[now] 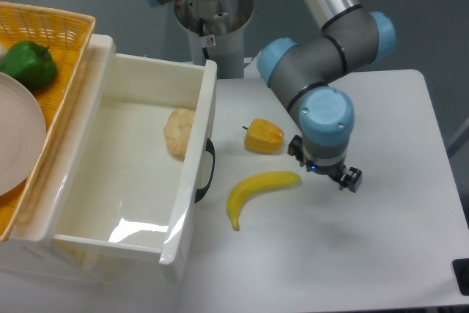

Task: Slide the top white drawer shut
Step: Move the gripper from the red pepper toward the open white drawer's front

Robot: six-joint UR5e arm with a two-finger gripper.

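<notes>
White table (396,240): banana (256,190), yellow pepper (264,136).

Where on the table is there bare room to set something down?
Bare: the table right of the gripper, and the front strip below the banana. Crowded: between the drawer and gripper, with the yellow pepper.
</notes>
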